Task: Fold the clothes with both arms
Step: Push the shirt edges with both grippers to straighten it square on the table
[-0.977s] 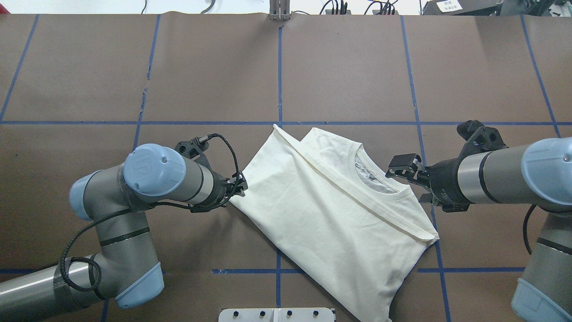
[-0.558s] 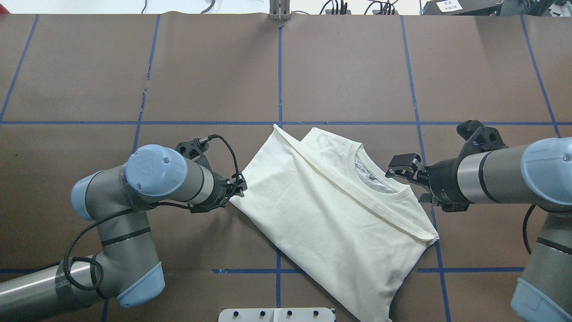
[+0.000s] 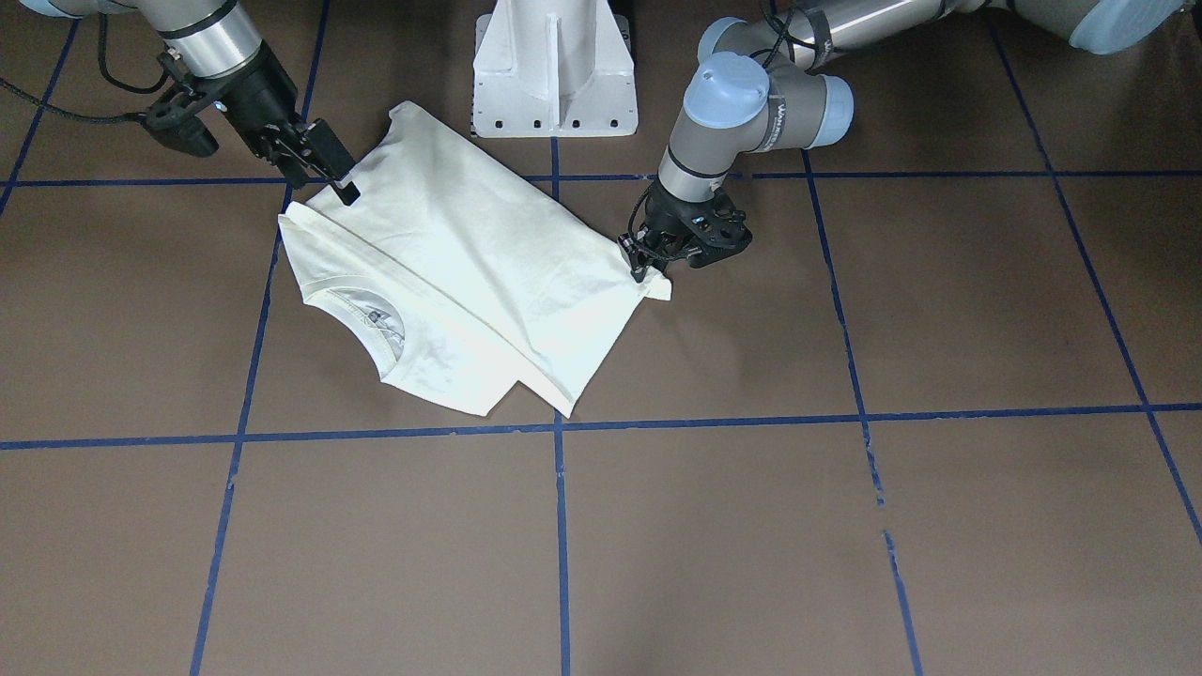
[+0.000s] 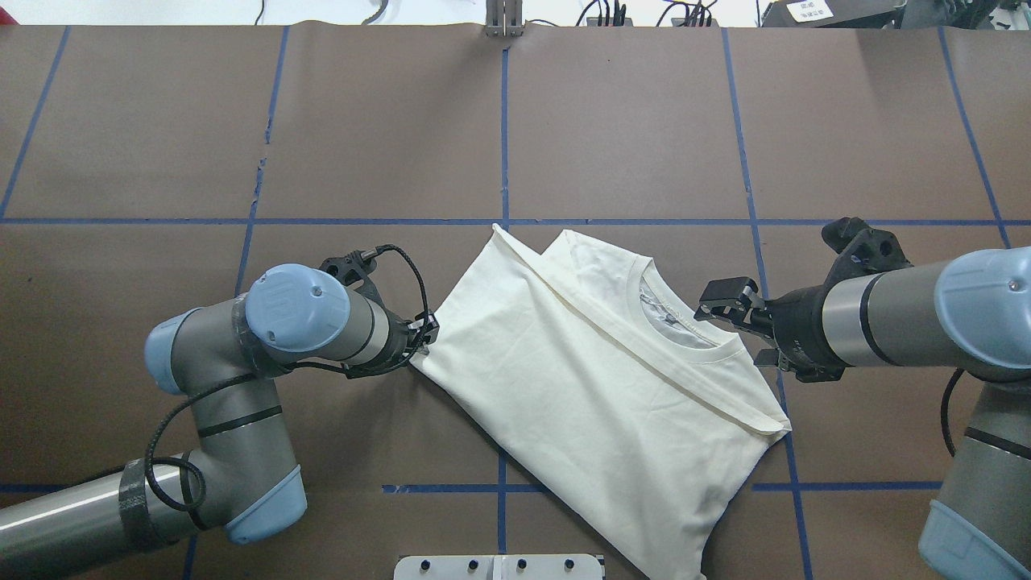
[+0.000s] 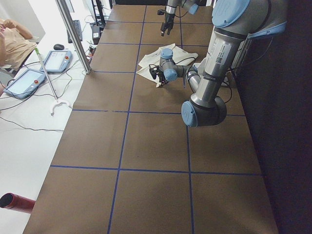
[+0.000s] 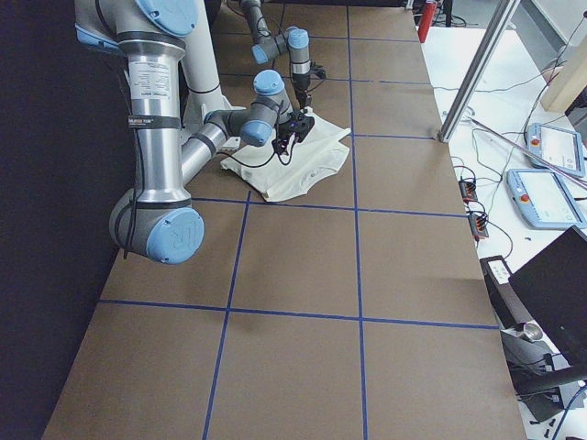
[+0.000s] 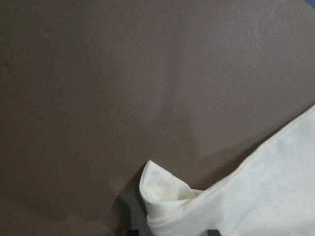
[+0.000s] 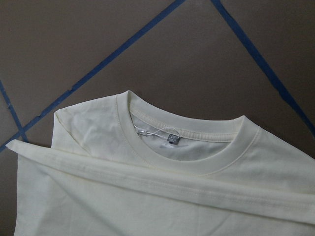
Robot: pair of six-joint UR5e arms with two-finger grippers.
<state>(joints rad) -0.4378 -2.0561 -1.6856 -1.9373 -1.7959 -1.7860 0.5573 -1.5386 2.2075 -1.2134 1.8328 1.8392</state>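
The cream T-shirt [image 4: 596,379] lies folded and slanted on the brown table, collar [image 4: 685,326] up; its print does not show. It also shows in the front view [image 3: 470,244]. My left gripper [image 4: 425,338] is low at the shirt's left corner, closing on it; in the left wrist view the corner [image 7: 162,189] bunches up between the fingertips. In the front view this gripper [image 3: 643,263] sits on that corner. My right gripper [image 4: 737,322] is open just right of the collar and holds nothing. The right wrist view shows the collar [image 8: 187,157] and a folded hem below it.
The white pedestal base [image 3: 554,66] stands at the robot's side of the table, close to the shirt's near end. Blue tape lines [image 4: 503,161] grid the brown cover. An operator [image 5: 14,36] and teach pendants [image 5: 53,61] are beyond the table's far side.
My left arm's elbow and wrist have shifted right toward the shirt, and the gripper stays on the corner. The right arm and the shirt have hardly moved.
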